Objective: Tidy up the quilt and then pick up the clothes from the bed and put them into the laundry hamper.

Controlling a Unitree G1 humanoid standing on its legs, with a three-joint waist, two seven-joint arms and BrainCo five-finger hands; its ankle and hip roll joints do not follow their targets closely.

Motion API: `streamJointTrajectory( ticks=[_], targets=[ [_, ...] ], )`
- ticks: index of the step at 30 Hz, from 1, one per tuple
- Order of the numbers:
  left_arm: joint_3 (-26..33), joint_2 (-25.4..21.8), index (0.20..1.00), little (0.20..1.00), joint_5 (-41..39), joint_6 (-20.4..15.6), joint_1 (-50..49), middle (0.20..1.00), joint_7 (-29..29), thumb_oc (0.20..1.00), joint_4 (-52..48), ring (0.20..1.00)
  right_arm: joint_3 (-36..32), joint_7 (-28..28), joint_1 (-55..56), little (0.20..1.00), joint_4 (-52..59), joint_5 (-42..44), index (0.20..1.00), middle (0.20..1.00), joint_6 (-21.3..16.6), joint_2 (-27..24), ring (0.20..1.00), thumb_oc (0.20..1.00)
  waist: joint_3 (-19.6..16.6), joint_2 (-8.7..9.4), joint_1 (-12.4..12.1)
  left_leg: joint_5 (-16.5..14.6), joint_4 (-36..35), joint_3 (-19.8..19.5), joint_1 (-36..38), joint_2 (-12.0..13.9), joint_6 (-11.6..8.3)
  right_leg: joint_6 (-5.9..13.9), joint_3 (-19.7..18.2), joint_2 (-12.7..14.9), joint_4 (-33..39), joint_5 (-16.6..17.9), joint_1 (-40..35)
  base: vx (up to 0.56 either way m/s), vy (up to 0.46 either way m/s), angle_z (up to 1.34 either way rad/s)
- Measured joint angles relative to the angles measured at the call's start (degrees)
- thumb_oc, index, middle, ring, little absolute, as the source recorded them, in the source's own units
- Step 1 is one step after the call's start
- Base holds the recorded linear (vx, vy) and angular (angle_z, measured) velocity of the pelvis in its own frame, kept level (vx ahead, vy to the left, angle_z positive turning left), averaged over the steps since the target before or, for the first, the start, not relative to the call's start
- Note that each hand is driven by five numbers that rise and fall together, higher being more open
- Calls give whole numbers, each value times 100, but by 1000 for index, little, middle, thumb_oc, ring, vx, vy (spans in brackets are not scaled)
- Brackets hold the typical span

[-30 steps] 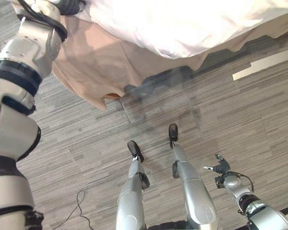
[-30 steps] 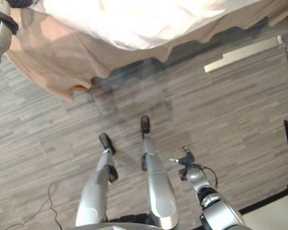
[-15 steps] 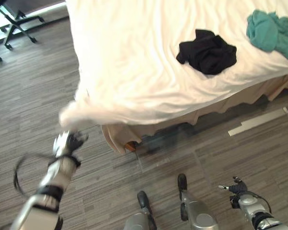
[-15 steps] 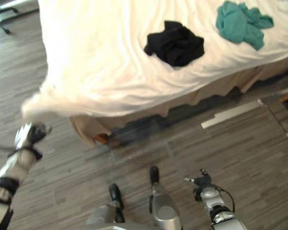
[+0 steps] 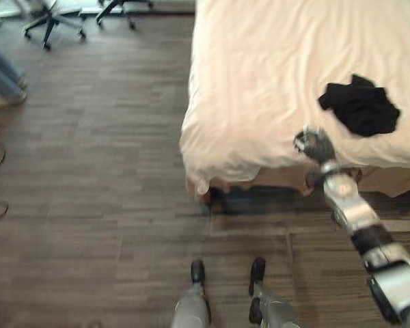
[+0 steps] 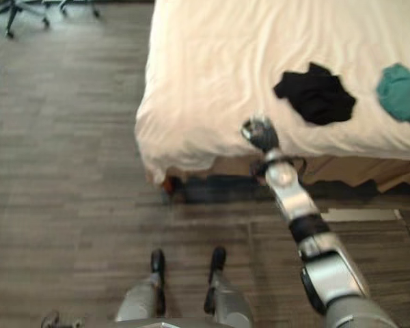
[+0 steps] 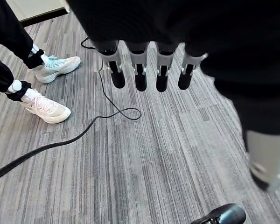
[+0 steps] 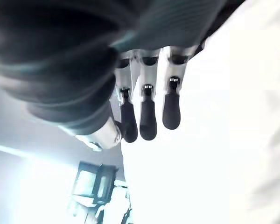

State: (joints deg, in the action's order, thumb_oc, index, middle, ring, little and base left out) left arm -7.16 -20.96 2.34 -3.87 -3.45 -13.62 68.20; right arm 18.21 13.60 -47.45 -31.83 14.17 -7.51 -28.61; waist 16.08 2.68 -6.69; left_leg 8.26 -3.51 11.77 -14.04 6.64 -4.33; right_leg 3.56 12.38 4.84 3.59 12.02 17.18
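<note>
**A:** Your right hand [image 6: 260, 132] is up at the near edge of the bed [image 6: 191, 164], reaching over the white quilt [image 5: 260, 82]. What are the fingers doing?

**B:** In the right wrist view the fingers [image 8: 148, 119] hang straight down in a row, relaxed, nothing between them — released, holding nothing. The pale quilt lies right past the tips; whether they touch it, you can't tell.

**A:** And your left hand [image 7: 149, 70]?

**B:** Its wrist view has it down over the grey plank floor [image 7: 144, 154], fingers straight and loose as well, empty. A person's white shoes [image 7: 49, 109] and dark trouser legs stand on the floor just beyond it.

**A:** Where are the clothes?

**B:** On the bed. The black garment [image 6: 316, 94] sits crumpled on top of the quilt, near your right hand but apart from it, further in from the edge. The teal garment [image 6: 402, 96] lies to the right of the black one, at the picture's edge.

**A:** The quilt itself?

**B:** Spread over the bed, rumpled, its near corner drooping over the tan bed skirt [image 6: 342, 171]. Office chairs [image 5: 51, 17] stand on the floor far off to the left.
</note>
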Motion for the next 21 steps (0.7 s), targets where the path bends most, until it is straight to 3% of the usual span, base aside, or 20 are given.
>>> streamJointTrajectory(
  ticks=[4,5,7,8,11,13,16,17,18,19,21],
  targets=[
    [-599,-131,1000,1000,-23,-214,839,1000,-239,1000,-587,1000,269,380,-1668,200,-556,293,200,200,-164,-108,200,200,842,-64,-218,4,249,-176,-832,47,-2,-60,340,139,-486,-76,766,-126,-74,23],
    [-760,-209,1000,1000,-178,-296,1076,1000,-349,1000,-933,1000,442,527,-2147,200,-897,398,200,200,-184,-237,200,200,935,-32,-263,21,282,-260,-1212,29,-39,-56,509,200,-670,-82,1198,-41,-72,65],
    [-895,-149,1000,1000,-243,-420,1508,1000,-430,1000,-1167,1000,601,622,-2554,200,-1242,497,200,200,-147,-361,200,200,1337,-133,-490,122,141,-488,-1528,98,-239,-56,636,64,-436,-78,1344,-30,-119,45],
    [-1055,-156,1000,1000,-399,-508,1550,1000,-460,1000,-1370,1000,885,665,-2809,200,-1723,623,200,200,-131,-271,200,200,1398,-94,-608,121,78,-676,-1906,74,-242,-33,689,28,-394,-63,1695,-49,-101,23],
    [-1077,-132,1000,1000,-641,-570,1574,1000,-484,1000,-1421,1000,841,939,-2934,200,-2207,744,200,200,-680,169,200,200,1452,-199,-752,134,12,-830,-2147,55,-253,-32,797,104,-744,-59,2063,53,-71,13],
    [-961,-108,1000,1000,-819,-559,1536,1000,-514,1000,-1138,1000,931,711,-2578,200,-2339,878,200,200,-426,799,200,200,1439,-291,-787,131,49,-1075,-1774,106,-257,-33,837,33,-918,-62,1696,40,-58,22],
    [-912,15,1000,1000,-827,-552,1466,1000,-510,1000,-1103,1000,1547,151,-1359,200,-1796,894,200,200,151,1315,200,200,1379,-479,-926,135,98,-1114,-1297,199,-254,-259,955,-57,-882,-220,1107,33,-4,17],
    [-721,132,1000,1000,-805,-452,1397,1000,-498,1000,-1087,1000,2009,-67,-487,200,-667,899,200,200,280,1379,200,200,1412,-598,-969,332,127,-1120,-1068,205,-247,-263,990,-138,-702,-199,739,60,7,6],
    [-646,155,1000,1000,-774,-407,1324,1000,-490,1000,-1089,1000,2274,-237,-4,200,41,950,200,200,333,1307,200,200,1410,-595,-912,339,126,-1100,-833,195,-187,-279,992,-129,-590,-172,452,-20,53,11],
    [-583,157,1000,1000,-768,-369,1272,1000,-491,1000,-1103,1000,2442,-414,262,200,825,1003,200,200,330,1095,200,200,1410,-595,-940,313,110,-1080,-642,173,-169,-263,1000,-103,-510,-170,222,8,29,7],
    [-536,130,1000,1000,-767,-337,1225,1000,-494,1000,-1162,1000,2041,-503,171,200,1548,1071,200,200,-41,935,200,200,1390,-571,-905,238,96,-969,-321,104,-133,-197,932,-25,-526,-225,-40,-38,48,-6]
  ],
)
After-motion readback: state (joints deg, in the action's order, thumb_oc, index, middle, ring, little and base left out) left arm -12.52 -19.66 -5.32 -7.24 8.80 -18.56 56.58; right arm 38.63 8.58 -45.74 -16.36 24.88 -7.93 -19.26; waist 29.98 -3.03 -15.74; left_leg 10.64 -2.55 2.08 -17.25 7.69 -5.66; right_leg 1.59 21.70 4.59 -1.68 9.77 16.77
